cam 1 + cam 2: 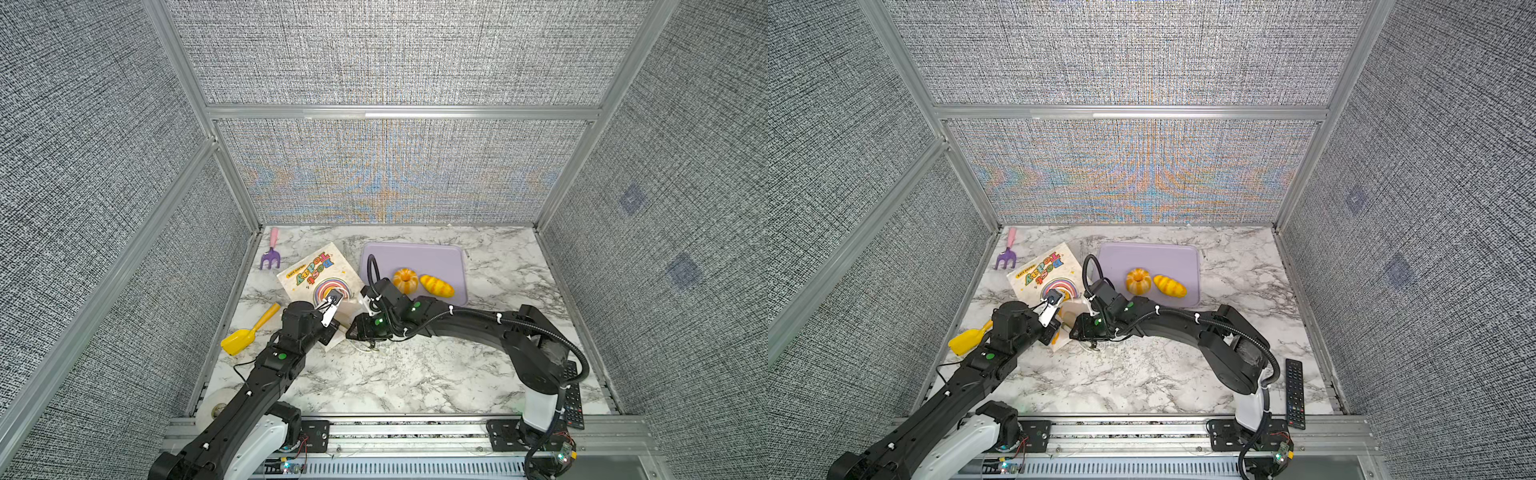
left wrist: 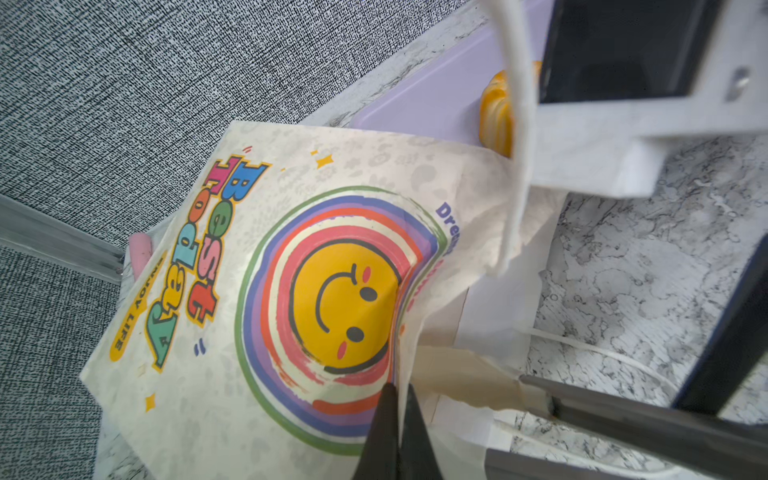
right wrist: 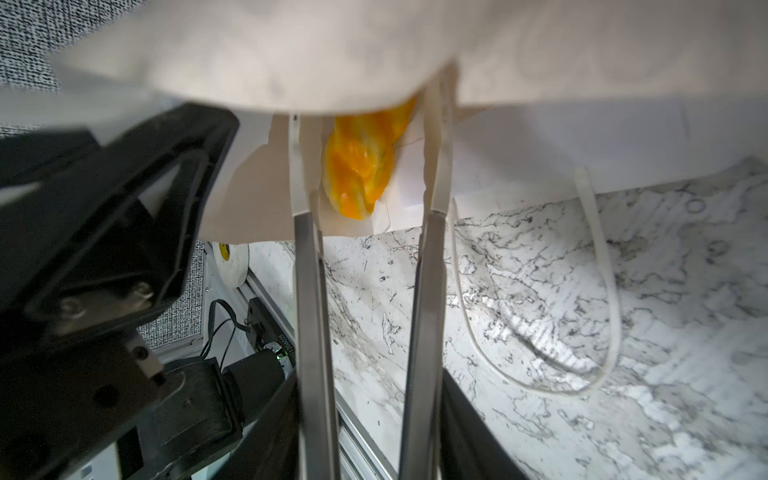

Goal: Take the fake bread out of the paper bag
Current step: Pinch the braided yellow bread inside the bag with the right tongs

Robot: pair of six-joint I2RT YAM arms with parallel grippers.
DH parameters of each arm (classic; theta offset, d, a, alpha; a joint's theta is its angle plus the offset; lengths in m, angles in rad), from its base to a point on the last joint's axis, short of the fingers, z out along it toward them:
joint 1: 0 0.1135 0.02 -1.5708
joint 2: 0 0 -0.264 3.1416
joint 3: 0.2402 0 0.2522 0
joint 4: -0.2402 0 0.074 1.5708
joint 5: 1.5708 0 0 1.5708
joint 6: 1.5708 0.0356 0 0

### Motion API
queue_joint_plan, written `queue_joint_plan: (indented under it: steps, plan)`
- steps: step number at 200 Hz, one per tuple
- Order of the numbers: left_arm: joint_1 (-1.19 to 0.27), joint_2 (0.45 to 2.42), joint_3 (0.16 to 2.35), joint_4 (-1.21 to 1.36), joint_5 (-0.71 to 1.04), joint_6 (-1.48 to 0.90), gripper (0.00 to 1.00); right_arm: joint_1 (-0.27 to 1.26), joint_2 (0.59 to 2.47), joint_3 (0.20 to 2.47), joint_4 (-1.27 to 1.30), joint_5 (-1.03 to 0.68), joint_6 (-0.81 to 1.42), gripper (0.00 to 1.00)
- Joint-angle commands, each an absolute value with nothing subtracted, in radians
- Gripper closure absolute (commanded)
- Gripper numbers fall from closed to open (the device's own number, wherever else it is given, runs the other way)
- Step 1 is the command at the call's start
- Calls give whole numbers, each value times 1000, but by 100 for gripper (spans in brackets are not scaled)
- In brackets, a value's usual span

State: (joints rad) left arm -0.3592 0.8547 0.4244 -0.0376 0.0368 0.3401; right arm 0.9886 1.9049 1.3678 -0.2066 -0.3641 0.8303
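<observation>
Marble worktop (image 1: 415, 374) underneath everything. Toward its back, a lilac tray (image 1: 415, 253); just left of that, the paper bag (image 1: 316, 266) lying flat, print upward, mouth toward the arms. Left hand (image 2: 395, 415) clamped tight on the bag's upper wall near the mouth, holding it raised. Right hand (image 3: 365, 158) at that mouth, partly spread — fingers (image 3: 305, 270) either side of a braided bread (image 3: 359, 166) inside the bag, clear of it, gripping nothing. On the tray, side by side — a fluted ring bun (image 1: 404, 281) and a striped roll (image 1: 436, 285).
</observation>
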Motion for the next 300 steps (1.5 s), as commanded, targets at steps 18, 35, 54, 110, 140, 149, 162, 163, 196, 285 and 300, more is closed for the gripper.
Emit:
queue_joint_plan:
  steps: [18, 35, 54, 110, 140, 149, 162, 163, 196, 285, 300]
  plan:
    - [-358, 860, 433, -38, 54, 337, 100, 991, 1951, 1428, -248, -346, 809, 52]
    - [-359, 861, 433, -41, 57, 339, 100, 992, 1971, 1450, -244, -348, 816, 51]
    - [-358, 864, 434, -43, 61, 341, 100, 994, 1993, 1471, -253, -336, 821, 51]
    - [-359, 868, 436, -46, 66, 343, 100, 1002, 2028, 1473, -213, -311, 848, 64]
    - [-359, 858, 431, -49, 62, 342, 100, 1003, 1995, 1431, -199, -312, 843, 91]
    - [-359, 855, 431, -47, 60, 342, 100, 1002, 1975, 1415, -205, -308, 837, 98]
    - [-358, 853, 432, -46, 61, 341, 100, 1002, 1947, 1397, -221, -301, 824, 100]
    - [-357, 853, 432, -46, 61, 341, 100, 1001, 1944, 1395, -223, -299, 822, 100]
    - [-358, 844, 437, -51, 75, 330, 100, 1002, 1846, 1323, -224, -304, 800, 100]
    - [-359, 844, 437, -39, 54, 301, 100, 999, 1731, 1284, -309, -365, 732, 100]
    - [-359, 847, 444, -38, 45, 290, 100, 1007, 1707, 1247, -299, -369, 742, 100]
